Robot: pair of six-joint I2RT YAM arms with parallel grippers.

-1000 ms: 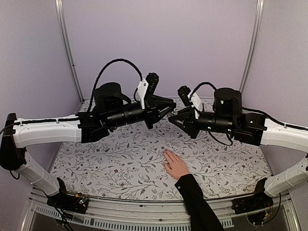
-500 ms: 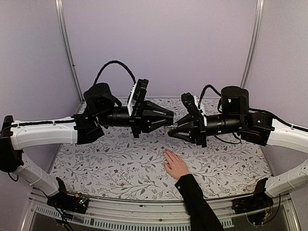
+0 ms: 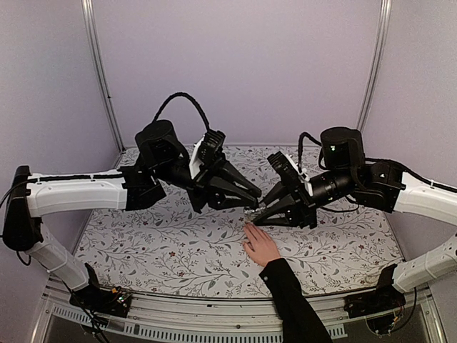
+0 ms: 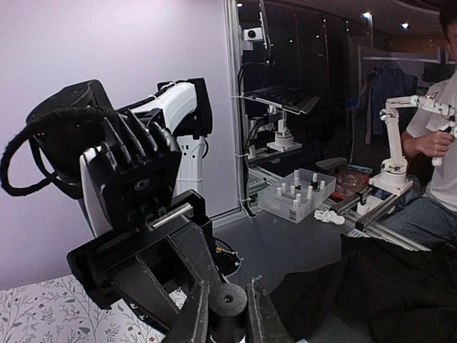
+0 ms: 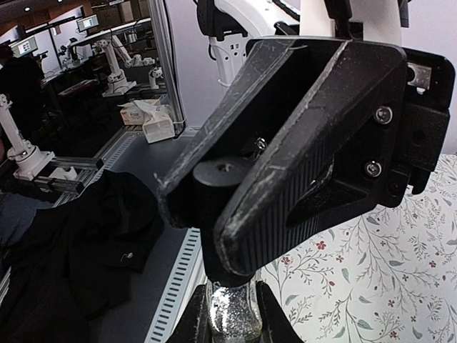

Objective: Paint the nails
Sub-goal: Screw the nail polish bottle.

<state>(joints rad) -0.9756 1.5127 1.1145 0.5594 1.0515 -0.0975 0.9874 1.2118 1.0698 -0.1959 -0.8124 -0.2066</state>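
Hovering over flat hand (image 3: 261,246) on floral cloth (image 3: 164,243): left gripper (image 3: 250,205) clamping black cap (image 4: 228,306), right gripper (image 3: 259,215) clamping glittery bottle (image 5: 230,309); nails (image 3: 247,229) indistinct.

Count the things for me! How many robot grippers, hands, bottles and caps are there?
robot grippers: 2, the left gripper and the right gripper
human hand: 1
glittery bottle: 1
black cap: 1
total: 5

surface: floral-patterned table (image 3: 143,243) | on it: human hand (image 3: 261,246), palm down
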